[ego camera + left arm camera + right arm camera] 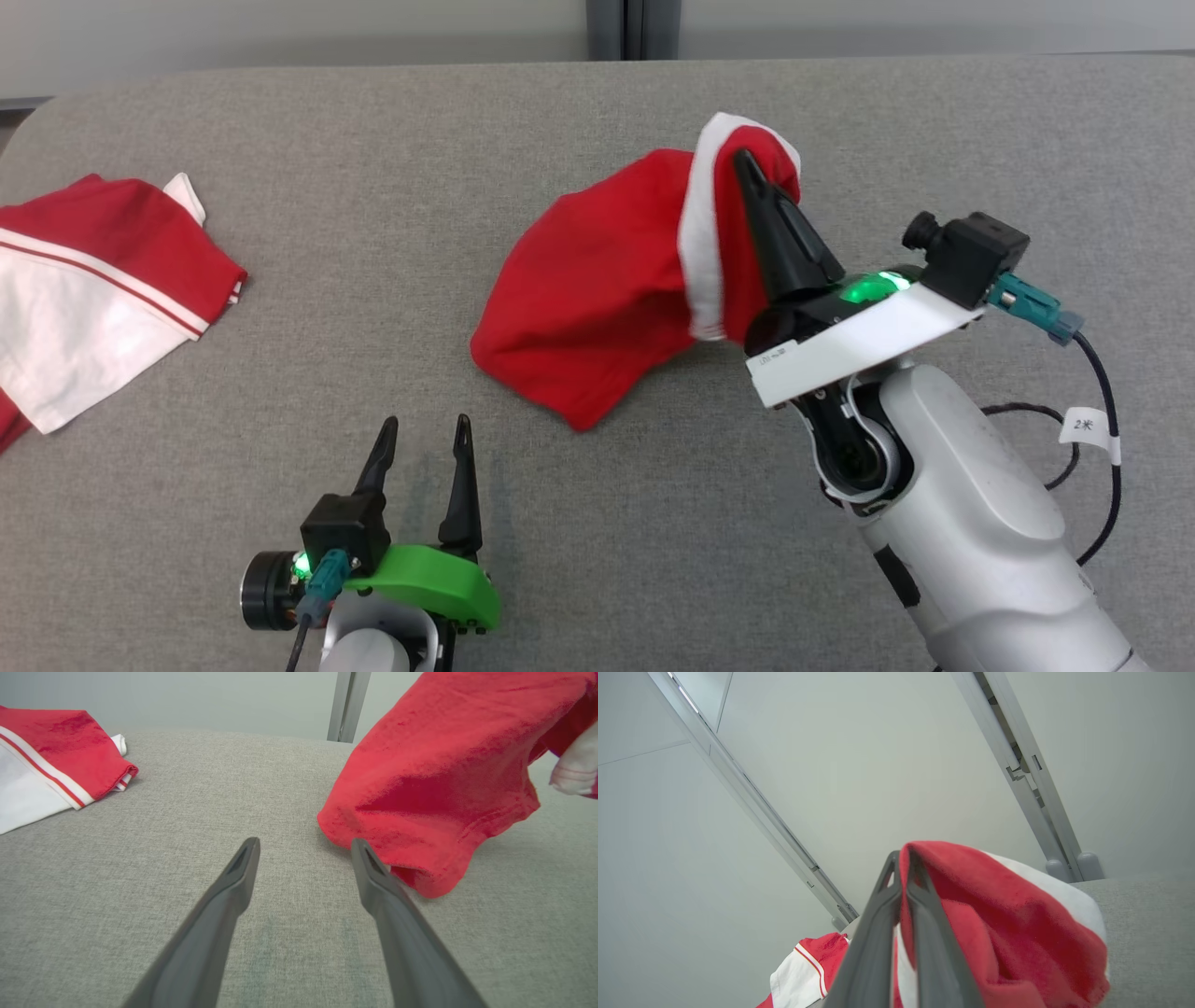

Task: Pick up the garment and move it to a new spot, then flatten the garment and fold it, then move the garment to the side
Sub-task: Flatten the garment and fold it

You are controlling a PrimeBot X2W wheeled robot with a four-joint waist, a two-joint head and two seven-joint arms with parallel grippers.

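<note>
Grey counter (653, 560) bears the red garment (588, 289), its raised edge clamped in the right gripper (744, 161) jaws, while the left gripper (425, 425) jaws stand apart.

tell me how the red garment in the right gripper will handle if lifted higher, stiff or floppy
Likely floppy: the red garment sags from the shut right gripper, its low corner seemingly on the grey table. Probably light, since a pinch at one edge holds it up. It may swing or unfold, as it hangs in loose folds.
</note>
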